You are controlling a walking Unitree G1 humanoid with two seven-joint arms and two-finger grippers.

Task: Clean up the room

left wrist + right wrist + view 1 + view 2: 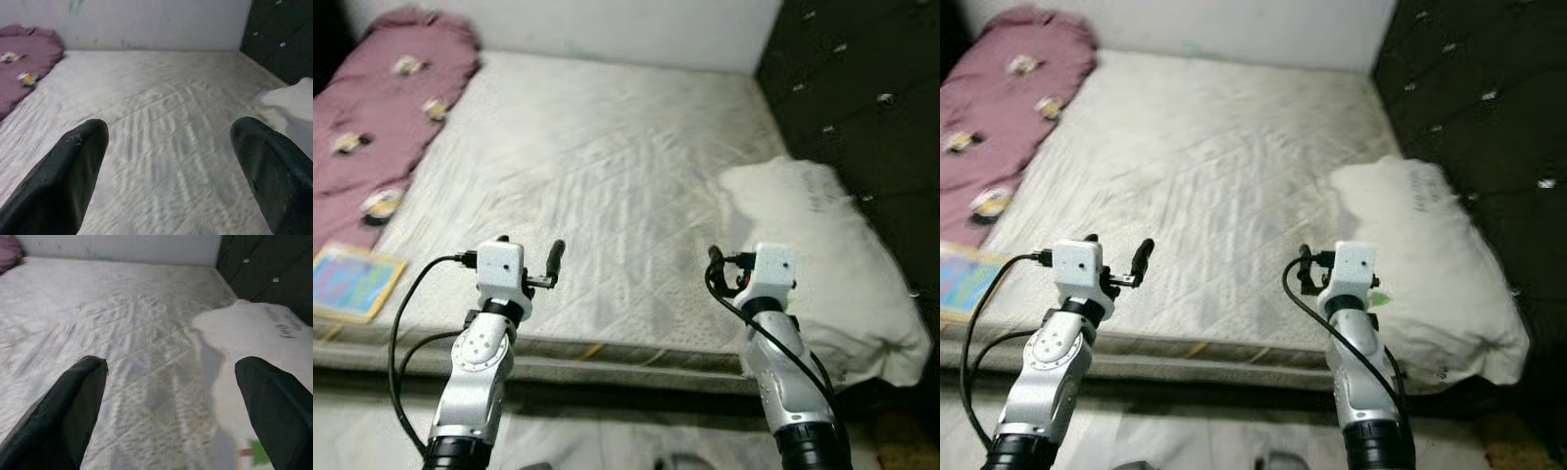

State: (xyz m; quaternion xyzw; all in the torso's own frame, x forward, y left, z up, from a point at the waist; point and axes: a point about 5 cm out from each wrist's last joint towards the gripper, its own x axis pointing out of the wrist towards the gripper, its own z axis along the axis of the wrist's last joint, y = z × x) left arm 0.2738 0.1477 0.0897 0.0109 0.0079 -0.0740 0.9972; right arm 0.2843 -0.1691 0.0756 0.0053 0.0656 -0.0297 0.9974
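Observation:
A white pillow (827, 250) lies askew at the mattress's right edge, against the dark headboard. A mauve blanket (382, 108) with small cartoon patches is bunched along the left side of the white mattress (607, 157). A colourful book (352, 282) rests at the front left corner. My left gripper (171, 134) is open and holds nothing, raised over the mattress's front edge. My right gripper (171, 369) is likewise open and holds nothing, just left of the pillow's near end.
A dark tufted headboard (862, 88) runs along the right. A white wall (607, 24) closes the far end. The mattress's front edge (607, 352) lies just under both wrists, with pale floor below it.

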